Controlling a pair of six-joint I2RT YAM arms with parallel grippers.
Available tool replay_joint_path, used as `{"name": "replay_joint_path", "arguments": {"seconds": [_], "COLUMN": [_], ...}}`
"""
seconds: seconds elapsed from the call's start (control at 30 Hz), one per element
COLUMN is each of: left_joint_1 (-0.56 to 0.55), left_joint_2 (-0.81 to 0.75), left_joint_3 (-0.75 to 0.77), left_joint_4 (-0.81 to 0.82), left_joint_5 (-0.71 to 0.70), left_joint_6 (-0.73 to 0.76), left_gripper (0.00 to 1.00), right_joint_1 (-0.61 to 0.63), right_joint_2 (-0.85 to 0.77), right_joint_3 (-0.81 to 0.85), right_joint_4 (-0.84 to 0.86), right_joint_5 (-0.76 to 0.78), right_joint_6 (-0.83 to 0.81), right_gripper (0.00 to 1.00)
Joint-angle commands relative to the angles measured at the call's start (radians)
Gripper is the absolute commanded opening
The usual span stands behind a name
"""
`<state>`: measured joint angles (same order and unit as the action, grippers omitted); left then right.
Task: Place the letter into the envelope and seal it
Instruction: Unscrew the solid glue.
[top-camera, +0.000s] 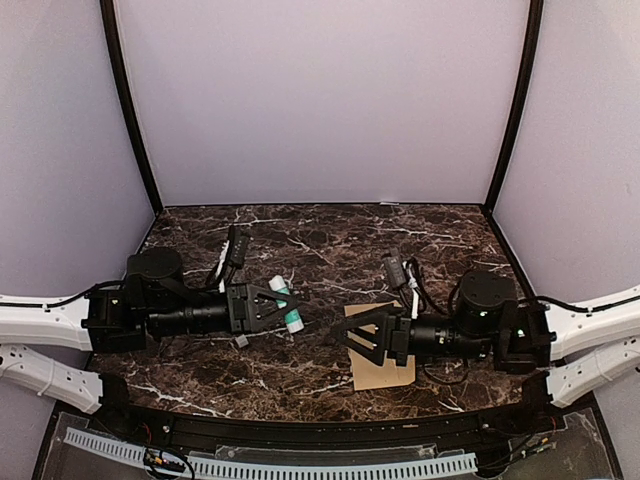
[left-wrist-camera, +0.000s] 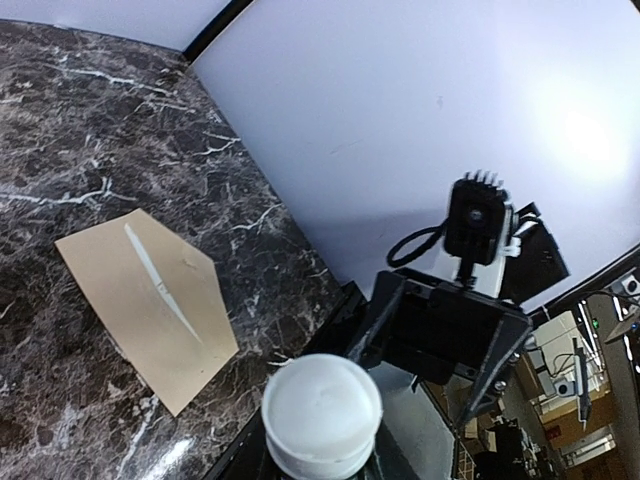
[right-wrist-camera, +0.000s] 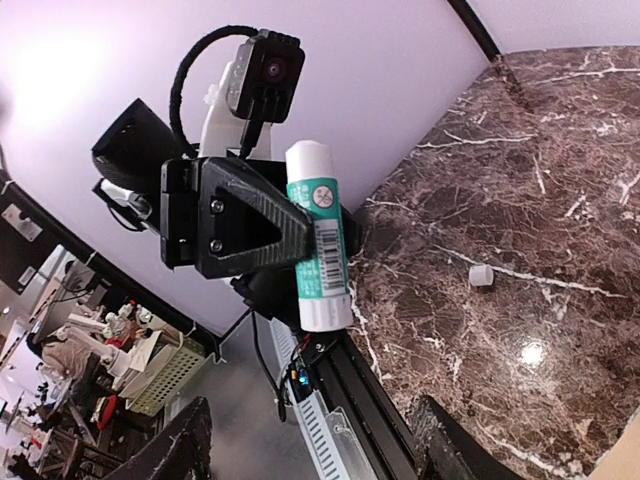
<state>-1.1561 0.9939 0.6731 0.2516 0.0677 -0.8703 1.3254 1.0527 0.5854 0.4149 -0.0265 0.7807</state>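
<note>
The left claw (top-camera: 284, 300) is gripping a glue stick (right-wrist-camera: 318, 240) across its green-labelled middle. Its jaws are closing narrowly on the barrel, and both white ends are projecting beyond the fingers. The right claw (top-camera: 348, 338) is standing wide, with nothing between its fingers (right-wrist-camera: 190, 445), and is pointing toward the left claw. The stick is sitting ahead of the right claw's fingertips, near them but apart from them. The envelope (left-wrist-camera: 105, 265) is lying flat on the desk (top-camera: 330, 230) directly below the right claw and is extending behind its fingertips toward the desk's near edge. In the right wrist view only one tan corner is showing, at the lower right. The right claw is not touching the envelope. Seen from the left claw, the envelope is lying ahead and below, well apart from the stick. A thin white line is running diagonally across the envelope's tan face; whether this is an edge of the letter cannot be told, and the views are not otherwise showing where the letter is. A small white cap (right-wrist-camera: 481, 275) is resting on the desk below the left claw, apart from the stick and from the envelope.
</note>
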Motion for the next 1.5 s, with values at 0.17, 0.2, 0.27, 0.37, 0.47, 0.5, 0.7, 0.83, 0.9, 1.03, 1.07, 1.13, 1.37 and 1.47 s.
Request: {"name": "replay_joint_path", "arguments": {"seconds": [0.17, 0.2, 0.27, 0.37, 0.47, 0.5, 0.7, 0.83, 0.9, 1.03, 1.07, 1.13, 1.37, 1.47], "left_joint_1": [0.016, 0.017, 0.019, 0.019, 0.019, 0.019, 0.019, 0.019, 0.019, 0.019, 0.019, 0.019, 0.019, 0.019], "left_joint_2": [0.09, 0.094, 0.101, 0.105, 0.108, 0.11, 0.128, 0.138, 0.141, 0.141, 0.141, 0.143, 0.141, 0.141], "left_joint_3": [0.054, 0.053, 0.051, 0.047, 0.04, 0.038, 0.041, 0.044, 0.046, 0.045, 0.045, 0.044, 0.029, 0.017], "left_joint_4": [-0.061, -0.051, -0.04, -0.032, -0.017, -0.013, 0.005, 0.013, 0.015, 0.015, 0.015, 0.015, 0.078, 0.136], "left_joint_5": [-0.057, -0.054, -0.045, -0.033, -0.024, -0.018, 0.006, 0.011, 0.013, 0.014, 0.017, 0.022, 0.115, 0.177], "left_joint_6": [-0.055, -0.058, -0.062, -0.067, -0.072, -0.074, -0.075, -0.075, -0.075, -0.076, -0.076, -0.077, -0.046, -0.023], "left_gripper": [0.0, 0.0, 0.0, 0.0, 0.0, 0.0, 0.0, 0.0, 0.0, 0.0, 0.0, 0.0, 0.0, 0.0], "right_joint_1": [0.095, 0.098, 0.099, 0.1, 0.099, 0.1, 0.098, 0.098, 0.098, 0.098, 0.098, 0.096, 0.058, 0.024], "right_joint_2": [0.233, 0.251, 0.276, 0.306, 0.329, 0.341, 0.37, 0.383, 0.385, 0.377, 0.375, 0.365, 0.302, 0.258], "right_joint_3": [0.244, 0.25, 0.253, 0.277, 0.313, 0.324, 0.358, 0.365, 0.364, 0.355, 0.35, 0.339, 0.256, 0.19], "right_joint_4": [-0.251, -0.232, -0.197, -0.219, -0.275, -0.285, -0.311, -0.315, -0.314, -0.31, -0.304, -0.29, -0.158, -0.037], "right_joint_5": [0.21, 0.196, 0.171, 0.201, 0.253, 0.262, 0.28, 0.281, 0.279, 0.285, 0.284, 0.275, 0.149, 0.037], "right_joint_6": [-0.08, -0.081, -0.083, -0.081, -0.078, -0.081, -0.104, -0.105, -0.106, -0.104, -0.104, -0.105, -0.098, -0.08], "right_gripper": [0.59, 0.59, 0.59, 0.57, 0.51, 0.48, 0.42, 0.36, 0.34, 0.26, 0.23, 0.15, 0.02, 0.01]}}
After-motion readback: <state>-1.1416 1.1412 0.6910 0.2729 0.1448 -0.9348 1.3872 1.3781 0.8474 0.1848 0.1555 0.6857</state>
